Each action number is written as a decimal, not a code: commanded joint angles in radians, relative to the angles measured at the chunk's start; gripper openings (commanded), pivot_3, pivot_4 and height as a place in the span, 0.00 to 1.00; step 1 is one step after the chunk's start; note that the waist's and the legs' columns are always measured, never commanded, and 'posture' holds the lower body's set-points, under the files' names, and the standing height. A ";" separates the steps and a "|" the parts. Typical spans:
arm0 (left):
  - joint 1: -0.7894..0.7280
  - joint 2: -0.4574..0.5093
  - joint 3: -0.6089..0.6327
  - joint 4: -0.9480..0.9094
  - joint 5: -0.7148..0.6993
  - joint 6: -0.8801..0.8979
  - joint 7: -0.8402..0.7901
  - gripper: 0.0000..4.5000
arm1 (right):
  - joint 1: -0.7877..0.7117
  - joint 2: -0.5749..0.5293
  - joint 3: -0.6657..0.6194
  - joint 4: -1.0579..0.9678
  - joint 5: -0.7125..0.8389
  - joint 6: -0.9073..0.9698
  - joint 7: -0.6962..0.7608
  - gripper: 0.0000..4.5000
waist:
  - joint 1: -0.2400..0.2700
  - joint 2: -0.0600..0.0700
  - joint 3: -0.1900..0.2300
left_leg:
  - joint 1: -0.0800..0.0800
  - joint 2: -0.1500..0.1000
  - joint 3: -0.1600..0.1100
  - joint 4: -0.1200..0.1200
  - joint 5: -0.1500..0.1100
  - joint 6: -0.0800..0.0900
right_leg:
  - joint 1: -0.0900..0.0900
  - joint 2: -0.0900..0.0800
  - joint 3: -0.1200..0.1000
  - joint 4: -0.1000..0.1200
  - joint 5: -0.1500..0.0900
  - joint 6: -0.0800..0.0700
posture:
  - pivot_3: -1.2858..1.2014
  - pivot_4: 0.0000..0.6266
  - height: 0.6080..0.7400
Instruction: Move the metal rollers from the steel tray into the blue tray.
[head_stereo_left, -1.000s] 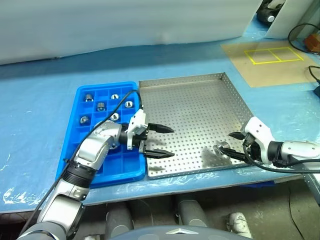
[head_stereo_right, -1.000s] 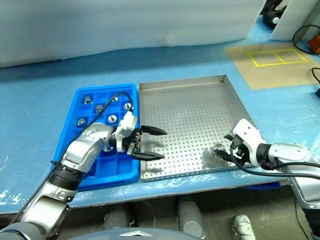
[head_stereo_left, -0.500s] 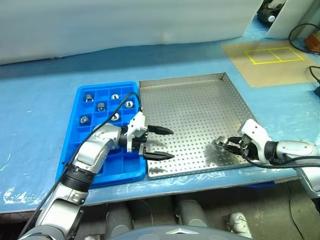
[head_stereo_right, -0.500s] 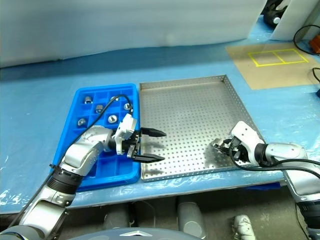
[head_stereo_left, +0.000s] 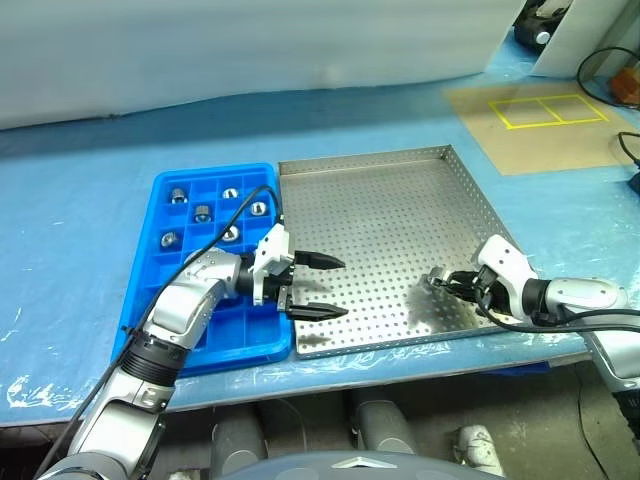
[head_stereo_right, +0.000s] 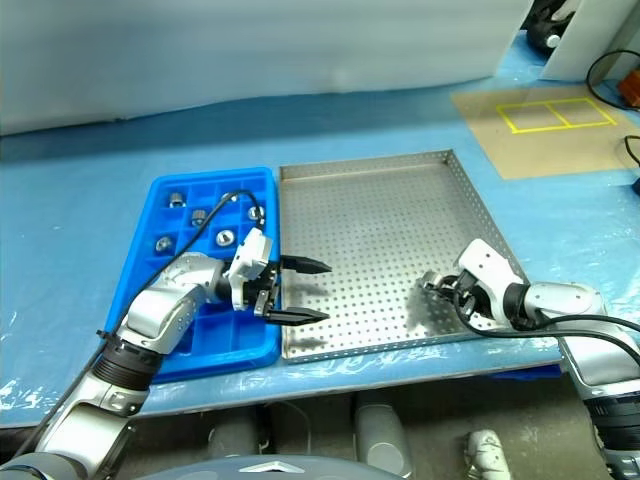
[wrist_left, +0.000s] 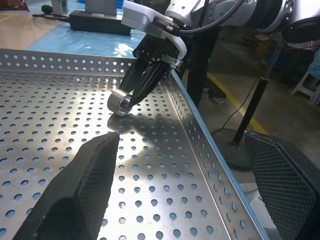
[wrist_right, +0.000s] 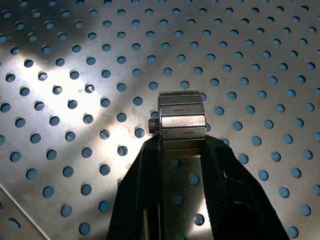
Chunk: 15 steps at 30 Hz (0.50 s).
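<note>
The right claw (wrist_right: 182, 150) has its two black fingers pinched on one metal roller (wrist_right: 182, 121), down by the near right corner of the steel tray (head_stereo_left: 390, 200). The roller looks like it sits on the tray floor or just above it. The fingers only hold the roller by its near end, so it could slip out when the arm lifts, because the roller is smooth and shiny. If it drops, it may roll away across the holes or bump the low rim. The blue tray (head_stereo_left: 165, 300) is to the left of the steel tray, so the trip is long and a shake could knock the roller loose. The left claw (head_stereo_left: 312, 286) hangs wide and holds nothing, over the near left part of the steel tray. The two claws could bump if the right one crosses there. At least six rollers (head_stereo_left: 200, 212) already sit in the blue tray's little boxes.
</note>
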 joint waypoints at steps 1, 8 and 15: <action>-0.006 0.001 0.018 -0.025 -0.010 -0.014 0.012 0.93 | -0.054 0.020 0.000 0.003 -0.012 0.007 -0.035 0.14 | -0.001 0.000 0.000 | 0.000 0.000 0.000 0.000 0.000 0.000 | 0.000 0.000 0.000 0.000 0.000 0.000 | 0.34 0.24 1.00; 0.001 0.082 0.116 -0.054 -0.049 0.027 0.038 0.93 | -0.242 0.094 0.047 -0.119 0.090 0.110 0.002 0.14 | 0.000 0.001 0.000 | 0.002 0.001 0.000 0.000 0.001 -0.001 | -0.001 0.000 0.000 0.002 0.000 0.000 | 0.37 0.24 1.00; 0.060 0.194 0.229 -0.115 -0.068 0.055 0.092 0.93 | -0.426 0.193 0.164 -0.076 0.114 0.106 0.061 0.14 | 0.027 0.001 0.000 | 0.001 0.001 0.000 -0.002 0.001 -0.002 | -0.001 0.000 -0.001 0.003 0.000 0.000 | 0.42 0.24 1.00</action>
